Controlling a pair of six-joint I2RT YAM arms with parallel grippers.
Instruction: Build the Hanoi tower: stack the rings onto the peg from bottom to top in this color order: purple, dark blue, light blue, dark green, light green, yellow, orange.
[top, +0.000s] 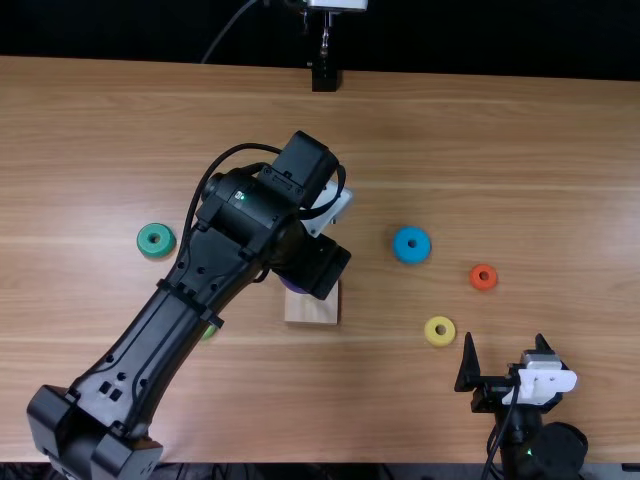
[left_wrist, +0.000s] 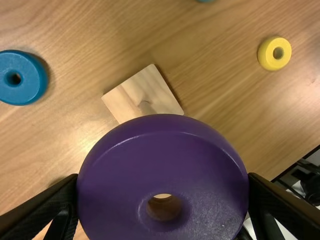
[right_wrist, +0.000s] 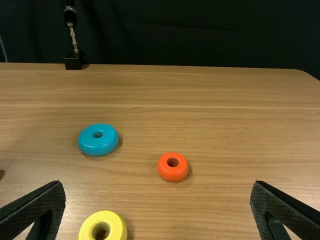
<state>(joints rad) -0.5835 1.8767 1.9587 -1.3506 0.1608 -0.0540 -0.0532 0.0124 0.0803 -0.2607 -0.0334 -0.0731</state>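
we grasp the purple ring (left_wrist: 115, 160) by opposite sides in our left fingers (left_wrist: 47, 202), likely so its hole can take the peg of the wooden base (left_wrist: 140, 87), set inward from the surface's (top: 560, 180) near edge. our right fingers (right_wrist: 35, 207) are spread, empty, toward the near right corner, leaving the left side room.

Left arm (top: 170, 325): black, angular housings with small round screws; black cable (top: 240, 147) looped alongside; white bracket (top: 335, 206). Right arm (top: 556, 449): black, apparently rounded housing, 1 white mount (top: 540, 383). Right gripper (top: 504, 337): black, tapered, finely textured fingers (right_wrist: 37, 207).
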